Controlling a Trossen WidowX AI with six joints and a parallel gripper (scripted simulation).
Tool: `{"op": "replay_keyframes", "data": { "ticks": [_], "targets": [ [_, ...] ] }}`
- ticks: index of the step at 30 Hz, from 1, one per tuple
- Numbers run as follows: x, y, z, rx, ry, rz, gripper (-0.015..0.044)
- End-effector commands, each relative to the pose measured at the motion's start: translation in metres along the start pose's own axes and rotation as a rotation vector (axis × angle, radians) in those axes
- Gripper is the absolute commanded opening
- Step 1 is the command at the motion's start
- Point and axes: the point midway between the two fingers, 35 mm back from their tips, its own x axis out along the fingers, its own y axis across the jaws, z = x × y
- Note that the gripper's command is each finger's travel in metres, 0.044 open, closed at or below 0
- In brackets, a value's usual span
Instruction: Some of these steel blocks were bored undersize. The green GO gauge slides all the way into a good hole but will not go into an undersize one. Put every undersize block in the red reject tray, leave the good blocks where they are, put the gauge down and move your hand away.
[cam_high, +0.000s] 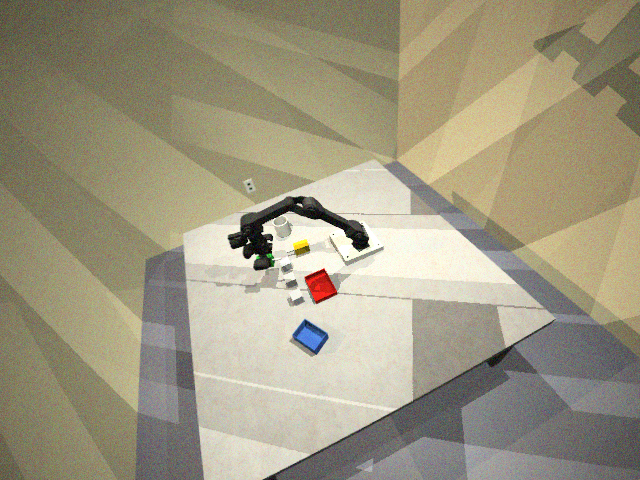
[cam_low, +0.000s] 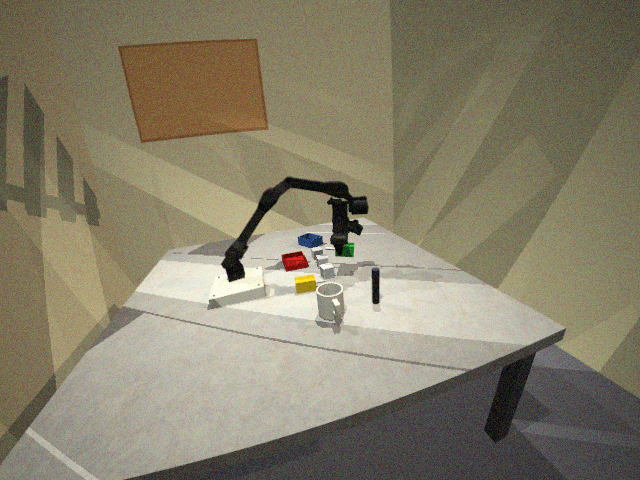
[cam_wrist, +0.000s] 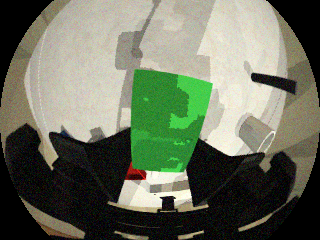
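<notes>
My gripper (cam_high: 265, 260) (cam_wrist: 160, 131) is shut on the green GO gauge (cam_high: 271, 259) (cam_low: 348, 250) (cam_wrist: 162, 120) and holds it above the table, beside the row of blocks. Three light grey steel blocks stand in a row: one block (cam_high: 286, 265) (cam_low: 326, 270) nearest the yellow block, a middle block (cam_high: 290, 280) (cam_low: 321, 259) and a far block (cam_high: 295, 296) (cam_low: 316, 252). Their bores cannot be made out. The red reject tray (cam_high: 321, 286) (cam_low: 294, 261) lies beside the row, on the arm base's side, and no block shows in it. The gauge's lower end is not clearly seen.
A yellow block (cam_high: 301, 247) (cam_low: 305, 284) lies between the row and the white mug (cam_high: 281, 227) (cam_low: 329, 302). A black upright cylinder (cam_low: 375, 285) (cam_wrist: 274, 83) stands near the mug. A blue tray (cam_high: 310, 336) (cam_low: 310, 240) lies past the far block. The arm's white base plate (cam_high: 347, 254) (cam_low: 237, 295) is to one side of the yellow block.
</notes>
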Motion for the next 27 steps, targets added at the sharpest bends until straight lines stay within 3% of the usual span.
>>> {"op": "replay_keyframes", "data": {
  "ticks": [1, 27],
  "targets": [
    [-0.011, -0.005, -0.01, 0.23, -0.025, 0.006, 0.0],
    [-0.001, -0.041, -0.128, 2.097, -0.021, 0.034, 0.0]
  ]
}}
